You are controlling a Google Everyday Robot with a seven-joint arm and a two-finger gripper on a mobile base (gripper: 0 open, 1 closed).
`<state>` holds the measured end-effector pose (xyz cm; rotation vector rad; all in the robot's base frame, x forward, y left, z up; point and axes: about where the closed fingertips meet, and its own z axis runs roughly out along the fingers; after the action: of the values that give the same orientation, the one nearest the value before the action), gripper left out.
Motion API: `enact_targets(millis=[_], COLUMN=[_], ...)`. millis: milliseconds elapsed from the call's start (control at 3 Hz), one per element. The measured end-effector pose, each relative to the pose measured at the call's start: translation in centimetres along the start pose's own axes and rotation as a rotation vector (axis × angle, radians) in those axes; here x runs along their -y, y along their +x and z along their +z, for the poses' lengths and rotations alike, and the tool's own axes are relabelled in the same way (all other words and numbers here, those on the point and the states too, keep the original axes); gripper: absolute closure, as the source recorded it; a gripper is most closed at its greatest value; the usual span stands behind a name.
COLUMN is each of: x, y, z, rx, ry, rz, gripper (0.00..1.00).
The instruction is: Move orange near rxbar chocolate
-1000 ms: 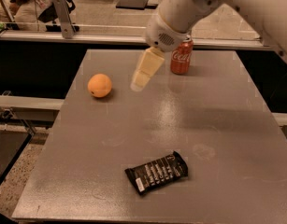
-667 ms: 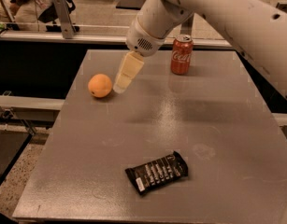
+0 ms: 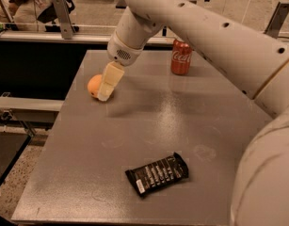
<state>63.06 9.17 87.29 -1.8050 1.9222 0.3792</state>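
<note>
The orange (image 3: 93, 85) sits on the grey table (image 3: 148, 126) near its left edge. My gripper (image 3: 106, 91) hangs from the white arm and reaches down right at the orange, its cream fingers (image 3: 109, 80) covering the fruit's right side. The rxbar chocolate (image 3: 156, 173), a black wrapper with white text, lies flat near the table's front, well apart from the orange.
A red Coca-Cola can (image 3: 181, 56) stands upright at the back of the table. My white arm (image 3: 219, 41) crosses the upper right of the view. Metal rails (image 3: 36, 32) and a lower shelf lie to the left, beyond the table edge.
My gripper has moved left and down from near the can to the orange's right side. The orange, the bar and the can have not moved.
</note>
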Motion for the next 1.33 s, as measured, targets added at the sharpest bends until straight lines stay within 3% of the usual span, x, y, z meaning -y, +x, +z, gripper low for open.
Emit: enact_targets(millis=[333,667,1333], x=[-0.8,-1.0,-1.9], y=[-0.6,-0.8,-0.8], z=[2.6,3.1,3.1], rx=[-0.019,-0.023,-0.026], ry=[-0.043,-0.052,-0.083], rz=[-0.017,-0.022,-0.057], gripper=[0.0,0.0,0.4])
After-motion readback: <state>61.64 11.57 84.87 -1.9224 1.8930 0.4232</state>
